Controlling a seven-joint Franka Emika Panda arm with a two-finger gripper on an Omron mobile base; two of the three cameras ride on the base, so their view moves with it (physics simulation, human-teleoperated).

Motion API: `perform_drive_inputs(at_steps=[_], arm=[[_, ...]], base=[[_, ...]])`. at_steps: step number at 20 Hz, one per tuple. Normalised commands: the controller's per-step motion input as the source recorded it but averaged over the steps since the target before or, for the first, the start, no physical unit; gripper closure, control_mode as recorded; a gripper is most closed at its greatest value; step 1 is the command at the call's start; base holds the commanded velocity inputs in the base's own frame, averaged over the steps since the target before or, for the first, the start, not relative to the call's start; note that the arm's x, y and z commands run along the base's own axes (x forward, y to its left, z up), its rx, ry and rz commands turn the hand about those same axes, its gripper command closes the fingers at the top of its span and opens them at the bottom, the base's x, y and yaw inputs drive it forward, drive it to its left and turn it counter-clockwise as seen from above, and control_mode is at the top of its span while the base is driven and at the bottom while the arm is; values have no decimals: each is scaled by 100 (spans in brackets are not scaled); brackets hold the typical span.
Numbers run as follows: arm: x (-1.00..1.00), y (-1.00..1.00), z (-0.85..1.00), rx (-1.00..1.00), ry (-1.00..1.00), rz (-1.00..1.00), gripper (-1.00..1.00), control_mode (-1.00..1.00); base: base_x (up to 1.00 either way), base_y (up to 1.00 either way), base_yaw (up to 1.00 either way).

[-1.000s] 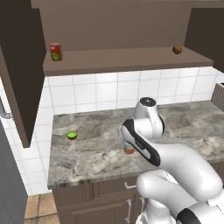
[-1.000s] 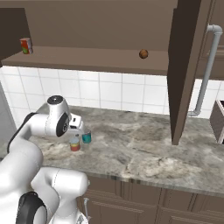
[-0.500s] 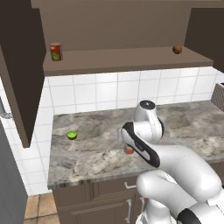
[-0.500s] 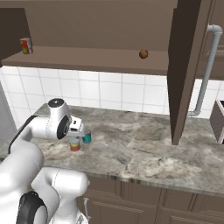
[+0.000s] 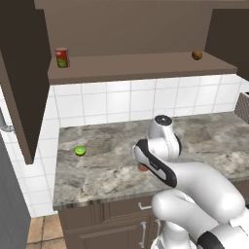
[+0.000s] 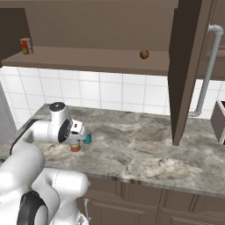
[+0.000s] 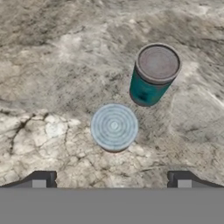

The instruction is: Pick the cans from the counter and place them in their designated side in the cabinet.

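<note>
Grey-brown marbled stone forms the table (image 6: 145, 154), with dark brown drawers below its front edge. Two short cans stand upright on it, toward its left end and nearer the front edge than the tiled wall. The banded can (image 7: 114, 127) is seen from straight above in the hand view, its ringed grey top between the two dark fingertips (image 7: 41, 179) of the pincer (image 7: 111, 181), which hangs above it with its jaws spread wide and gripping nothing. In the right base view the banded can (image 6: 75, 147) shows red and yellow bands just below the pincer (image 6: 79, 137). The teal-blue can (image 7: 153, 75) stands just beside the banded one, apart from it, on the side toward the wall; the right base view shows the teal-blue can (image 6: 88, 139) partly behind the hand. A green lime half (image 5: 80, 151) lies near the table's left edge, well apart from the cans. On the cabinet (image 5: 136, 29) shelf, a taller red can (image 5: 62, 57) stands at the left end and a small brown round object (image 5: 197, 55) sits toward the right end.
</note>
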Motion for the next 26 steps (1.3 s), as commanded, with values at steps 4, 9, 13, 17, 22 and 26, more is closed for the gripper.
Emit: perform_drive_inputs(at_steps=[4,9,13,17,22,26], arm=[[6,0,-12,0,0,0,-100,-100],[12,0,-9,0,0,0,-100,-100],[13,0,-8,0,0,0,-100,-100],[13,0,-9,0,0,0,-100,-100],[12,0,-10,0,1,0,-100,-100],[5,0,-11,0,4,0,-100,-100]], base=[[0,0,0],[0,0,0],[0,0,0],[0,0,0],[0,0,0],[0,0,0]])
